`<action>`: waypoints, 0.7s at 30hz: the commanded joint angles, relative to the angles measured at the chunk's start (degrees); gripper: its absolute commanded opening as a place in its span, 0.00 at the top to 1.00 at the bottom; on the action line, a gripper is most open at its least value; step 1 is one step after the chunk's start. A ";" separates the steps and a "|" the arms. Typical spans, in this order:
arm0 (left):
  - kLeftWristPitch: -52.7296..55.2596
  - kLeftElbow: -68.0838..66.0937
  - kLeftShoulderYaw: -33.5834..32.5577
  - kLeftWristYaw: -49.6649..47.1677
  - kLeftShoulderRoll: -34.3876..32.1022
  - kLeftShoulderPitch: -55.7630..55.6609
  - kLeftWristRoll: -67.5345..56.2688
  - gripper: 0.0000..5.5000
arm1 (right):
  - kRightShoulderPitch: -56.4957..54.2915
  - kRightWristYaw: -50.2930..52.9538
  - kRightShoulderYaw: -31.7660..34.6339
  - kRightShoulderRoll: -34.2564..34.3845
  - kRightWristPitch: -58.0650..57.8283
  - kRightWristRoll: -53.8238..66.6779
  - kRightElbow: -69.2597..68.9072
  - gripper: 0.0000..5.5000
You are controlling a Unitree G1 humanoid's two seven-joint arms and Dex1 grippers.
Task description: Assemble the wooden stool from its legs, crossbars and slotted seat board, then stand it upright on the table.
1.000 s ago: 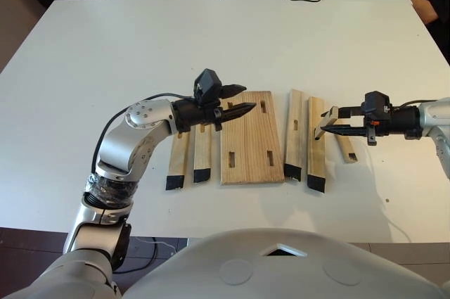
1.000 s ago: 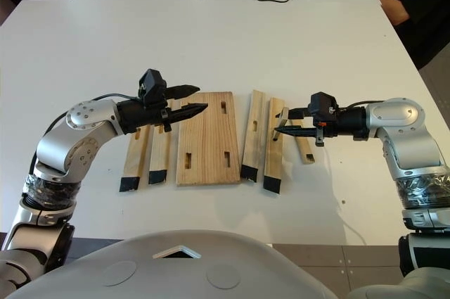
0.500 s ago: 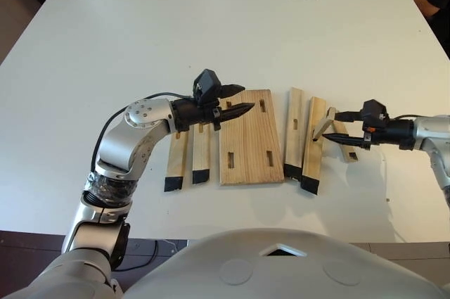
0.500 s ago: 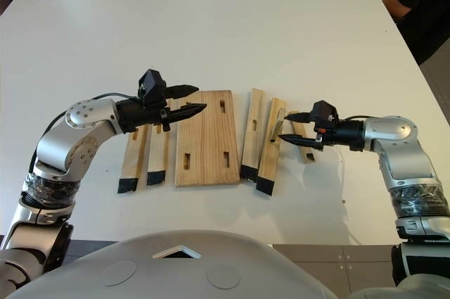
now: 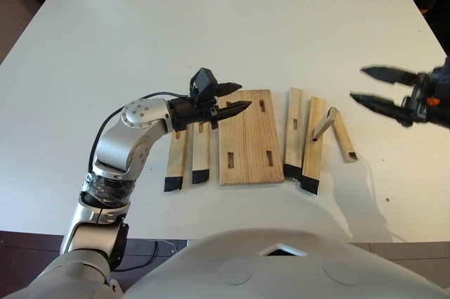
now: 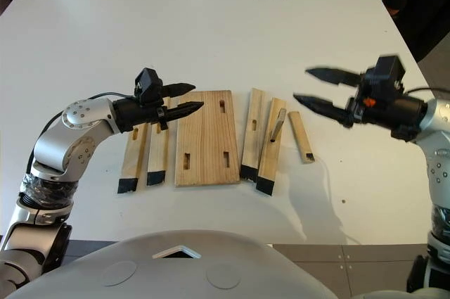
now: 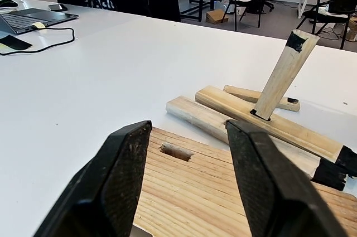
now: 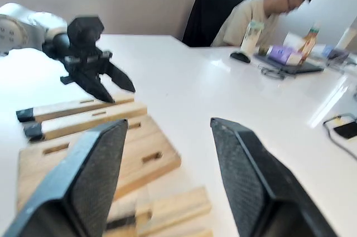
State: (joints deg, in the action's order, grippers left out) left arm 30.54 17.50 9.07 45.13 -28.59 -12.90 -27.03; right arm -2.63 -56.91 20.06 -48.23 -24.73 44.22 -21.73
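In the head view the right gripper has lifted off the table and swung out to the robot's right. Its jaws are half open and empty, where half a second ago it sat low at the short crossbar. That crossbar now stands alone, tilted, its foot in the slot of a leg that lies near the flat seat board, on its right. A spare crossbar lies just beside that leg. I judge the first joint let go, though probably only loosely seated. The left gripper has kept its place over the board's far left corner, jaws partly open, holding nothing.

In the left wrist view its fingers hang apart above the board, with the black-tipped crossbar leaning beyond.

In the right wrist view the fingers stand half open, with the board below.

No writing shows on the wood, only black bands on the ends.
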 commanded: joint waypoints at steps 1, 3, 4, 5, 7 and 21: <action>0.30 -2.47 0.20 -2.16 1.53 -1.80 1.86 0.55 | -4.39 9.84 -11.63 8.62 -0.66 -6.66 -1.86 0.50; 0.24 -2.87 0.50 -2.51 1.94 -1.77 2.42 0.55 | -4.80 11.75 -14.49 10.51 -0.44 -8.93 -1.56 0.50; 0.14 -3.14 0.52 -2.62 1.94 -1.75 2.70 0.55 | -5.28 12.21 -15.08 10.92 -0.70 -9.23 -1.76 0.50; 0.10 -3.52 0.41 -2.86 1.94 -1.81 2.92 0.55 | -6.11 12.54 -14.98 11.11 -1.26 -8.70 -2.31 0.50; 0.09 -4.44 0.08 -3.51 2.17 -2.17 3.57 0.55 | -8.10 13.38 -13.42 10.96 -3.06 -6.13 -3.67 0.50; -0.30 -4.97 0.42 -4.03 2.95 -1.31 4.81 0.55 | 7.61 7.95 -23.99 7.49 5.38 -18.32 2.45 0.50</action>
State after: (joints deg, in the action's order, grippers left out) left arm 30.39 12.82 9.23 41.20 -25.77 -14.25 -22.78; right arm 0.06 -46.84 -0.46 -39.47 -20.91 31.30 -25.60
